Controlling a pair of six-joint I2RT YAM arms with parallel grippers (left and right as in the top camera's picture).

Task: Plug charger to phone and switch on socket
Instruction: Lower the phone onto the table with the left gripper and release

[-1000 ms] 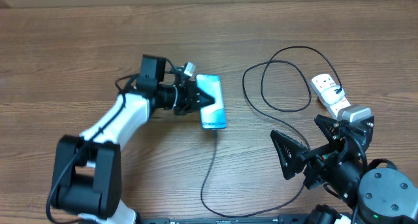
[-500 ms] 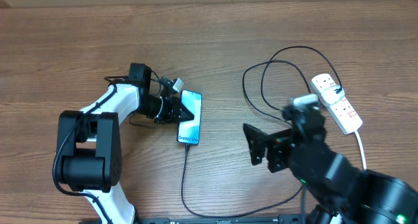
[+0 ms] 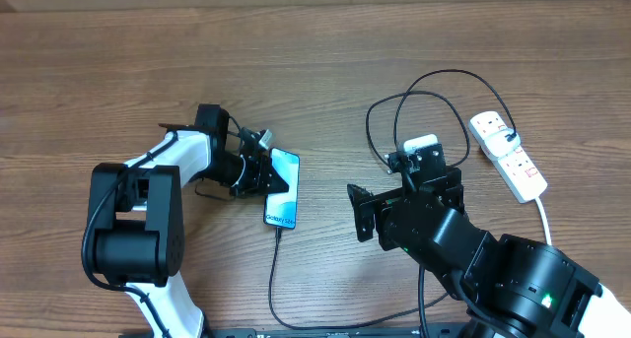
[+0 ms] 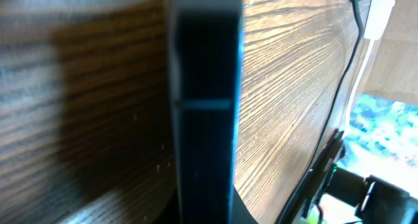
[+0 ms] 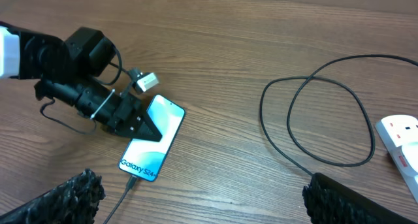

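The phone [image 3: 283, 190] is held just over the wooden table with its screen lit, reading "Galaxy S24+" in the right wrist view [image 5: 152, 142]. My left gripper [image 3: 258, 171] is shut on the phone's upper left edge. In the left wrist view the phone's dark edge [image 4: 204, 87] fills the space between the jaws. The charger's black connector [image 3: 279, 227] sits in the phone's bottom end. Its cable [image 3: 273, 279] runs to the front edge and loops [image 3: 431, 121] toward the socket [image 3: 509, 157], a white power strip with a black plug in it. My right gripper [image 5: 209, 208] is wide open and empty, hovering right of the phone.
The power strip's white cord [image 3: 545, 220] runs toward the front right. The cable loop [image 5: 320, 119] lies between my right arm and the strip [image 5: 400, 140]. Bare wood stretches across the back and the far left.
My left gripper has lowered the phone, moving it left and a little toward the front. My right arm has moved a little to the left, uncovering the rest of the power strip.
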